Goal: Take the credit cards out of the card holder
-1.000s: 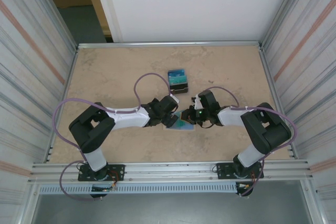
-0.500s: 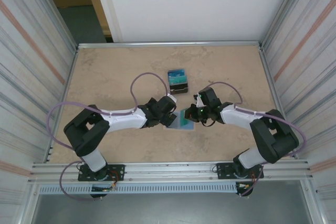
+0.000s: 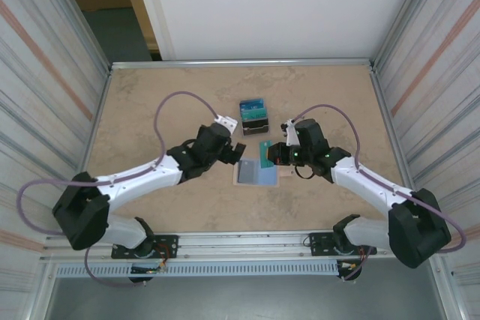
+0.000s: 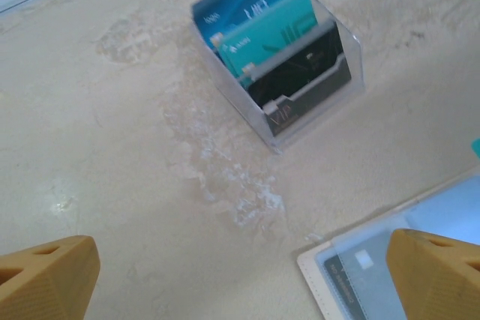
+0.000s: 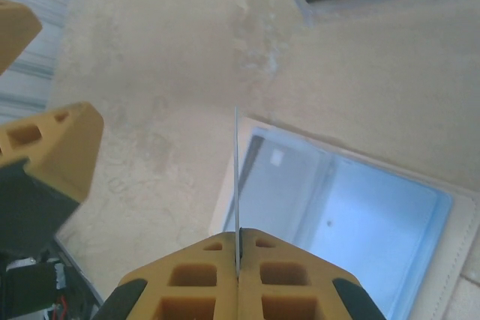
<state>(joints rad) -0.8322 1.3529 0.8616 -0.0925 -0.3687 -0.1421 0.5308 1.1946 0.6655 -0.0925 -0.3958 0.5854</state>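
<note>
Left gripper (image 3: 237, 151) has swung off the holder (image 3: 259, 174), spread wide; at the right wrist we see right gripper (image 5: 237, 251) pinching a card (image 5: 237, 177) edge-on, teal from overhead.

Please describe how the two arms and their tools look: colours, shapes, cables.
The left arm and the right arm have white link covers, black joints and black bases. A purple cable loops loosely along each arm. The left tool and the right tool are black. Their fingers are ochre-yellow blocks with small rectangular holes.
</note>
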